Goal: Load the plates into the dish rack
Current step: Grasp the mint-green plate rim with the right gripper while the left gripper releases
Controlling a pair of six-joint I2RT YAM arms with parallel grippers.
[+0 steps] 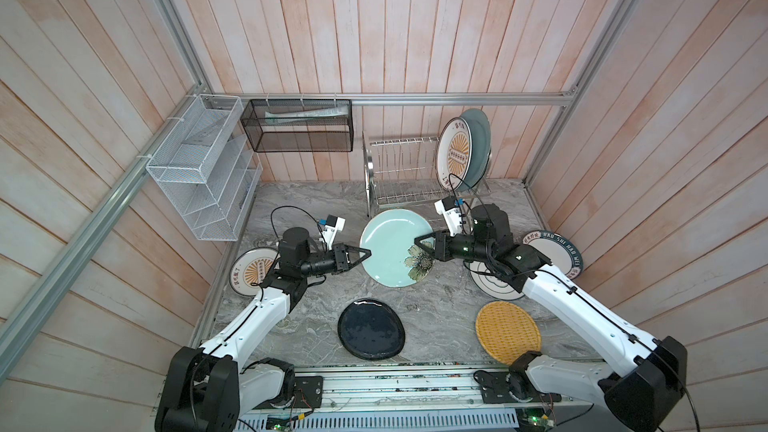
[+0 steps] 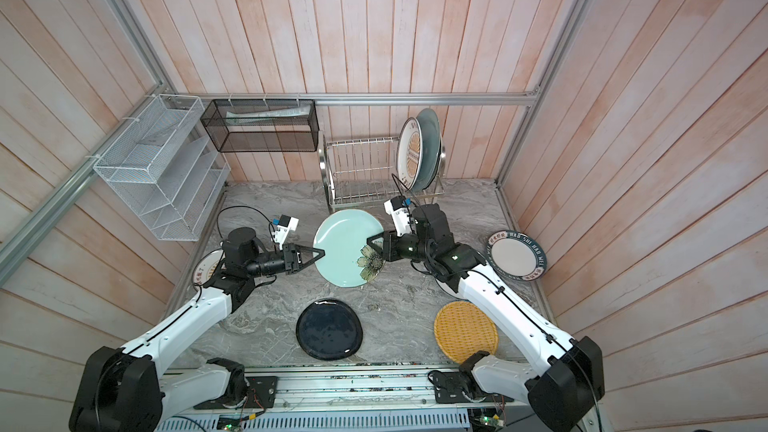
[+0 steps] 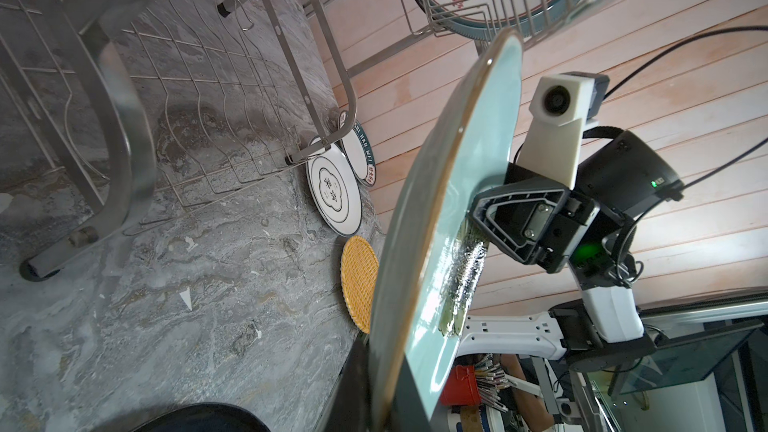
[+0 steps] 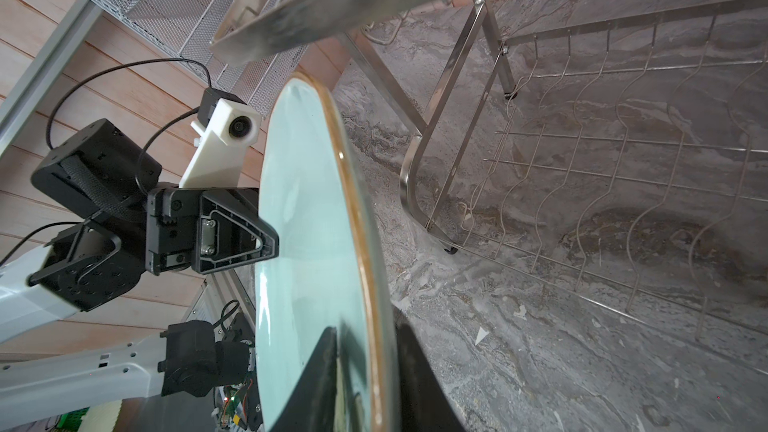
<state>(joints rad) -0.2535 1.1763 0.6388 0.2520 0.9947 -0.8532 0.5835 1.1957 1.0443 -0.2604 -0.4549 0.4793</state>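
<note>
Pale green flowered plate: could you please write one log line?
pale green flowered plate | left fingers: shut on rim | right fingers: straddling opposite rim

Right of the right claw (image 1: 417,241), out past its wrist, the lettered plate (image 1: 555,255) reads "HAO SHI HAO WEI" round its dark rim, with Chinese characters alongside too small to read. Beside it, a second white plate (image 3: 334,195) shows two Chinese characters in a flower outline. Beyond that claw, the racked sunburst plate (image 1: 455,155) carries rim characters. So does the sunburst plate (image 1: 249,272) behind the left claw (image 1: 369,252), and neither can be made out.
</note>
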